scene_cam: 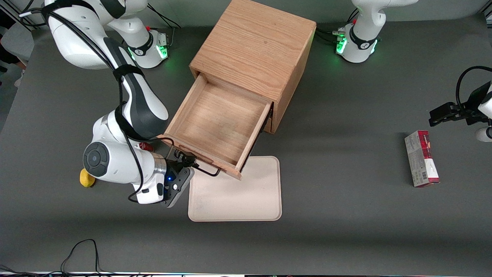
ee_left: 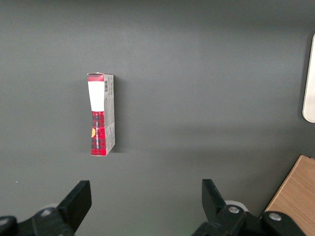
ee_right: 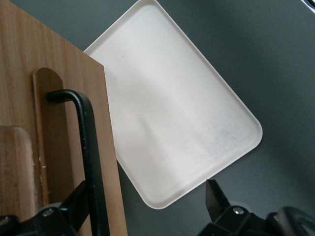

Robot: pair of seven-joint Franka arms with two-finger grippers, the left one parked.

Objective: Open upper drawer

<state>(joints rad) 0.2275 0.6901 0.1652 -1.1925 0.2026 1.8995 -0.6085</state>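
The upper drawer (scene_cam: 219, 123) of the light-oak cube cabinet (scene_cam: 257, 50) stands pulled far out, its empty wooden tray open to view. Its thin black wire handle (scene_cam: 207, 170) faces the front camera and also shows in the right wrist view (ee_right: 88, 142) on the drawer front (ee_right: 29, 73). My right gripper (scene_cam: 187, 161) is at the handle's end toward the working arm. Its fingers are spread wide in the wrist view (ee_right: 146, 189). The handle bar runs just inside one finger (ee_right: 78, 196); the other finger (ee_right: 212, 194) hangs apart over the table. The lower drawer is hidden beneath.
A cream tray (scene_cam: 238, 192) lies on the table under and in front of the open drawer (ee_right: 177, 113). A small yellow object (scene_cam: 87, 178) sits beside my arm. A red-and-grey box (scene_cam: 421, 157) lies toward the parked arm's end (ee_left: 101, 113).
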